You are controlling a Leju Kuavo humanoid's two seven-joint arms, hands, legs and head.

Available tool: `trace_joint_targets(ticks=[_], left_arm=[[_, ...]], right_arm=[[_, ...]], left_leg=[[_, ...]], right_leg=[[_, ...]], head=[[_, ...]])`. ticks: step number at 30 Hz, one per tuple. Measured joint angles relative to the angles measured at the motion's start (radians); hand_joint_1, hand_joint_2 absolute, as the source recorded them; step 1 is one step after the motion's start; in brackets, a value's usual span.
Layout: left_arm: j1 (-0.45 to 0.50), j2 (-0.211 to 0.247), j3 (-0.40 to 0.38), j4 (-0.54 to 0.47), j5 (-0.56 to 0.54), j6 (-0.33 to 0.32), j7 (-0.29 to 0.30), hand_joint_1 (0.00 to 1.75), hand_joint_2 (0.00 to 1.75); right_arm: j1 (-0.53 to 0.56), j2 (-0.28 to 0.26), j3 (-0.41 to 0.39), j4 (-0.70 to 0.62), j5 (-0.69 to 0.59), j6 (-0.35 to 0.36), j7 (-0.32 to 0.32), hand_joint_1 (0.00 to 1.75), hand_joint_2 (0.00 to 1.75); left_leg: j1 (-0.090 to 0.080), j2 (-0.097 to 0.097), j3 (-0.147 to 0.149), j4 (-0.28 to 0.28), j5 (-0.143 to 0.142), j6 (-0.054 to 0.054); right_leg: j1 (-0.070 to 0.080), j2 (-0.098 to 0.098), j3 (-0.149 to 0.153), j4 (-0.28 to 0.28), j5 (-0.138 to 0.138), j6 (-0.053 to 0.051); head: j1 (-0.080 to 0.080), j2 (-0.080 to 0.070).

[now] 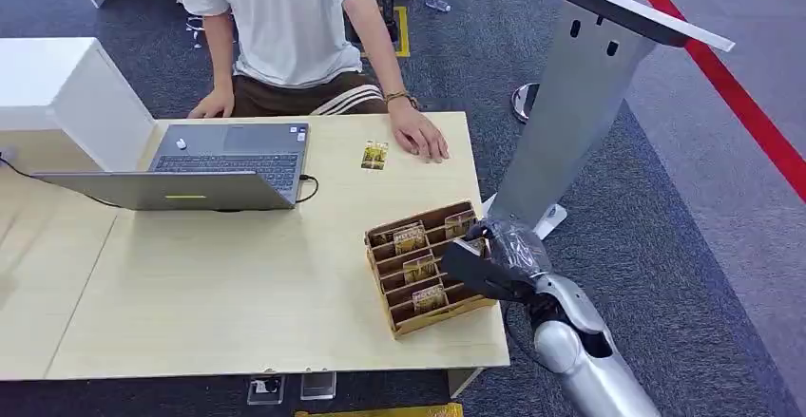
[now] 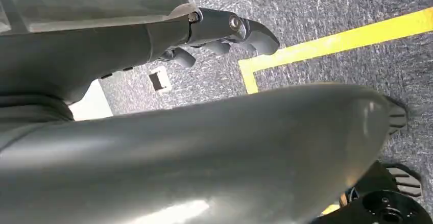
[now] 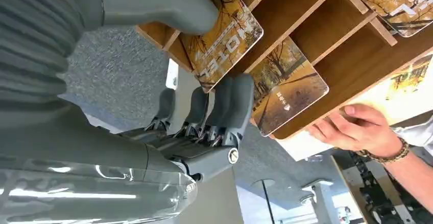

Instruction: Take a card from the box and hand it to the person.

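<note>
A wooden box point(image 1: 403, 320) with slotted rows of yellow-brown cards stands at the table's front right corner. My right hand point(image 1: 494, 257) reaches in at the box's right end. In the right wrist view the thumb point(image 3: 168, 4) lies on the face of a "HOTEL" card point(image 3: 230, 40) and the fingers point(image 3: 230, 106) sit behind its lower edge, pinching it while it stands in its slot. Another card point(image 3: 288, 89) leans in the neighbouring slot. The person's hand point(image 1: 418, 137) rests flat on the table's far edge. My left hand point(image 2: 224, 35) hangs over the carpet, fingers loose and holding nothing.
One card point(image 1: 374, 155) lies on the table beside the person's hand. An open laptop point(image 1: 228, 165) sits at the back left, a white cabinet point(image 1: 57, 94) beyond it. A grey metal stand point(image 1: 570, 123) rises close to the right of the table.
</note>
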Motion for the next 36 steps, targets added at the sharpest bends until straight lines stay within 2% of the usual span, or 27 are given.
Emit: trace_joint_targets(ticks=[2,3,5,7,8,9,10,18,26,27,36], left_arm=[[-0.001,0.000,0.000,0.000,-0.002,-0.001,0.000,0.00,0.00],[-0.002,0.000,-0.001,0.000,-0.003,-0.002,0.000,0.00,0.00],[-0.003,0.000,-0.003,0.000,-0.004,-0.002,0.000,0.00,0.00],[-0.003,0.000,-0.003,0.000,-0.005,-0.002,0.000,0.00,0.00],[-0.003,0.000,-0.003,0.000,-0.005,-0.002,0.000,0.00,0.00],[-0.003,0.000,-0.003,0.000,-0.005,-0.002,0.000,0.00,0.00],[-0.003,0.000,-0.003,0.000,-0.005,-0.002,0.000,0.00,0.00],[-0.004,0.000,-0.003,0.000,-0.005,-0.002,0.000,0.00,0.00],[-0.004,0.000,-0.003,0.000,-0.005,-0.002,0.000,0.00,0.00],[-0.003,0.000,-0.003,0.000,-0.005,-0.002,0.000,0.00,1.75],[-0.003,0.000,-0.005,0.000,-0.019,0.000,-0.010,0.00,1.75]], right_arm=[[0.000,0.000,0.000,0.000,-0.002,-0.001,0.000,0.66,1.75],[0.000,0.000,0.000,0.001,-0.003,-0.002,0.000,0.72,1.75],[0.000,0.000,0.000,0.001,-0.003,-0.002,0.002,0.72,1.75],[0.000,0.000,0.000,0.001,-0.003,-0.002,0.005,0.99,1.75],[0.001,0.000,0.000,0.001,-0.003,-0.003,0.005,0.99,1.75],[0.001,0.000,0.000,0.002,-0.003,-0.003,0.005,1.22,1.75],[0.002,0.000,0.000,0.002,-0.003,-0.003,0.005,1.34,1.75],[0.002,-0.001,0.000,0.005,-0.003,-0.003,0.005,1.47,1.75],[0.002,-0.001,0.001,0.005,-0.003,-0.003,0.005,1.47,1.75],[0.002,-0.001,0.001,0.005,-0.003,-0.003,0.005,1.48,1.75],[0.001,0.000,0.002,0.005,-0.003,-0.001,0.003,1.48,1.75]], left_leg=[[0.000,0.000,0.000,0.000,0.000,0.000],[0.000,0.000,0.000,0.000,0.000,0.000],[0.000,0.000,0.000,0.000,0.000,0.000],[0.000,0.000,0.000,0.000,0.000,0.000],[0.000,0.000,0.000,0.000,0.000,0.000],[0.000,0.000,0.000,0.000,0.000,0.000],[0.000,0.000,0.000,0.000,0.000,0.000],[0.000,0.000,0.000,0.000,0.000,0.000],[0.000,0.000,0.000,0.000,0.000,0.000],[0.000,0.000,0.000,0.000,0.000,0.000],[0.000,0.000,0.000,0.000,0.000,0.000]], right_leg=[[0.000,0.000,0.000,0.000,0.000,0.000],[0.000,0.000,0.000,0.000,0.000,0.000],[0.000,0.000,0.000,0.000,0.000,0.000],[0.000,0.000,0.000,0.000,0.000,0.000],[0.000,0.000,0.000,0.000,0.000,0.000],[0.000,0.000,0.000,0.000,0.000,0.000],[0.000,0.000,0.000,0.000,0.000,0.000],[0.000,0.000,0.000,0.000,0.000,0.000],[0.000,0.000,0.000,0.000,0.000,0.000],[0.000,0.000,0.000,0.000,0.000,0.000],[0.000,0.000,0.000,0.000,0.000,0.000]], head=[[0.000,0.000],[0.000,0.000],[0.000,0.000],[0.000,0.000],[0.000,0.000],[0.000,0.000],[0.000,0.000],[0.000,0.000],[0.000,0.000],[0.000,0.000],[0.000,0.000]])
